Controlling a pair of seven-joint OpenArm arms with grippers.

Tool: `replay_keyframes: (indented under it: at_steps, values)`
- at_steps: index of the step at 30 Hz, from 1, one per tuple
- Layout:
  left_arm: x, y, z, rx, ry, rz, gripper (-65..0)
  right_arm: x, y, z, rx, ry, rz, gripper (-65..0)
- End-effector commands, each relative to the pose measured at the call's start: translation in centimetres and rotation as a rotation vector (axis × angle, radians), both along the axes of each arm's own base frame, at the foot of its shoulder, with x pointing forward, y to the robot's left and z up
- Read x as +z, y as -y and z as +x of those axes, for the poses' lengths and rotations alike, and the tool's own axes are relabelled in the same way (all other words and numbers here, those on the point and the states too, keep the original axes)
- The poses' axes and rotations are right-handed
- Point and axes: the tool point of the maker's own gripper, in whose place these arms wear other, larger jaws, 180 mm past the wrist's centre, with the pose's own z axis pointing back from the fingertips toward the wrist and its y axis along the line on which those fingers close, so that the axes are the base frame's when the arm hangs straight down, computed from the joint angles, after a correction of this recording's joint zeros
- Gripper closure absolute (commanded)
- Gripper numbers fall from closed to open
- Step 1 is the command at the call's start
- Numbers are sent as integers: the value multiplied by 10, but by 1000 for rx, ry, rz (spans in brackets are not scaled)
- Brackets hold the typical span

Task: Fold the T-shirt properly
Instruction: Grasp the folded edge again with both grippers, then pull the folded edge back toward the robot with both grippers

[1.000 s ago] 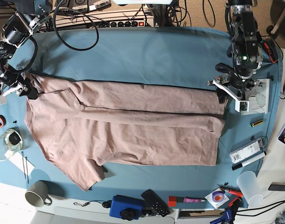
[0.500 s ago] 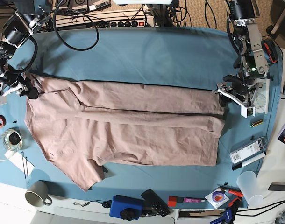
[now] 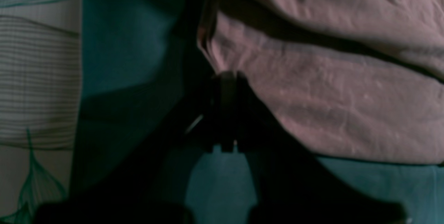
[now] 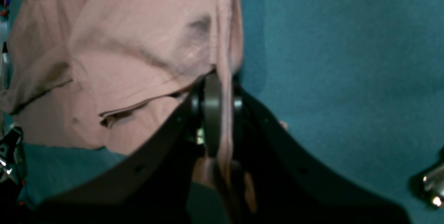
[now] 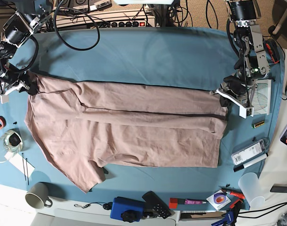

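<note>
The T-shirt (image 5: 124, 127) lies spread lengthwise across the blue-covered bench (image 5: 148, 52), its far long side already turned in over the middle, one sleeve sticking out toward the near left. The right hand (image 4: 222, 104) is clamped on a thin fold of cloth at the shirt's far corner, fabric plainly running between its jaws; the left hand (image 3: 227, 78) has its jaws together at the opposite far corner, right on the cloth's edge. The risk, as I judge it, lies with the left: its bite looks to be only on the very rim, so a lift could let the cloth slip free and the fold go crooked. Uneven pulling between the two could also drag the whole shirt sideways. The wrist views show each grip close up; only the base view shows the shirt's whole outline and both corners together.
</note>
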Motion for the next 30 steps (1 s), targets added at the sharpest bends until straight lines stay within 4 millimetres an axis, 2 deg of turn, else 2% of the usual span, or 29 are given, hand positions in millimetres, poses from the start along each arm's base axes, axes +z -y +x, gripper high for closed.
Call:
replay_keyframes:
  at_steps: [1, 7, 10, 13, 17, 21, 26, 30]
  values:
    - [1, -2, 0, -14, -8, 21, 0, 0, 7, -5, 8, -36, -29, 0]
    - [-3, 3, -10, -52, -73, 19, 0, 6, 10, 0, 0, -11, -44, 0]
    - [1, 6, -14, -77, -104, 24, 0, 11, 14, 0, 6, -10, -61, 0]
    - [8, 8, -16, -85, -91, 34, 0, 20, 14, -1, 24, 3, -42, 0]
    - [10, 9, -28, -94, -96, 46, 0, 35, 21, 3, 18, 49, -36, 0]
    - [11, 4, -45, -86, -103, 61, 0, 36, 32, -7, 15, 24, -60, 0]
    - [17, -19, -66, -21, -105, 79, 0, 31, 37, -27, 11, -1, -54, 0]
    - [17, -16, -86, -63, -98, 33, 0, 26, 36, -42, 8, -13, -33, 0]
